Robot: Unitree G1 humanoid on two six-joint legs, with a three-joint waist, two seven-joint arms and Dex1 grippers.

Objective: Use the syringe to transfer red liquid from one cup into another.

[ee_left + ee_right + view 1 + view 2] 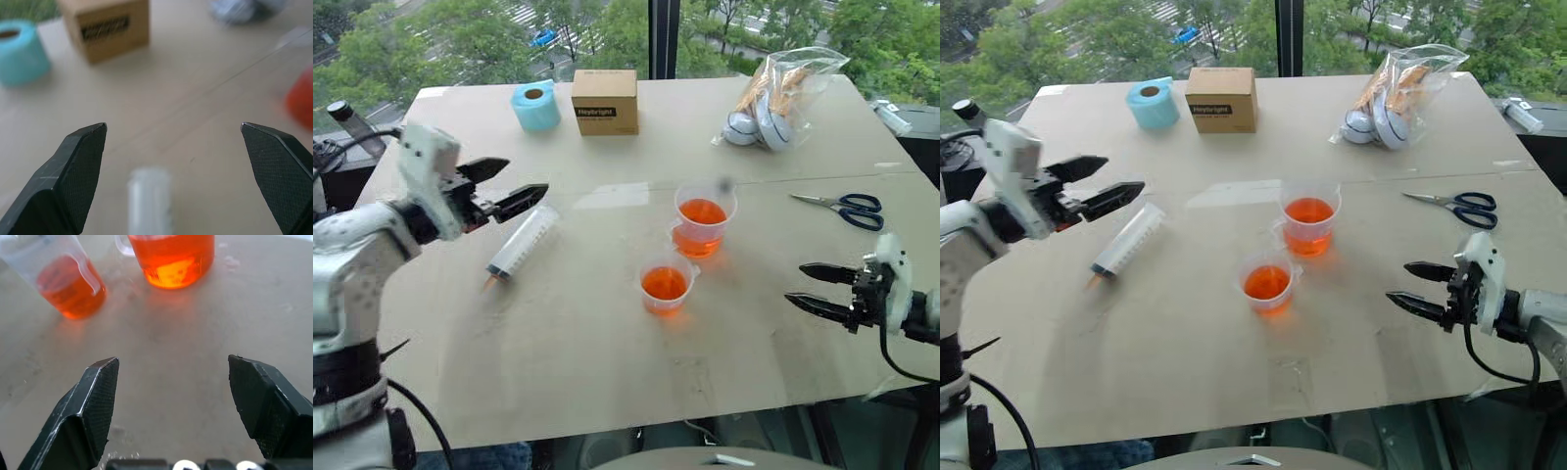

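Note:
The syringe [522, 242] lies flat on the table at the left, its orange-tinted nozzle toward the near edge. My left gripper [527, 176] hovers just above and behind it, open and holding nothing. Between its fingers the left wrist view catches one end of the syringe [149, 200]. The taller cup stands mid-table with red liquid [703, 211] in it. The shorter single cup [666, 284] stands just in front of it, also holding red liquid. My right gripper [794, 283] is open low at the right, pointing toward both cups and well apart from them.
At the table's far side sit a blue roll [536, 106], a brown box [605, 101] and a clear bag [773, 98] of things. Scissors [847, 208] lie at the right, behind my right gripper. The table [587, 362] has bare room at the front.

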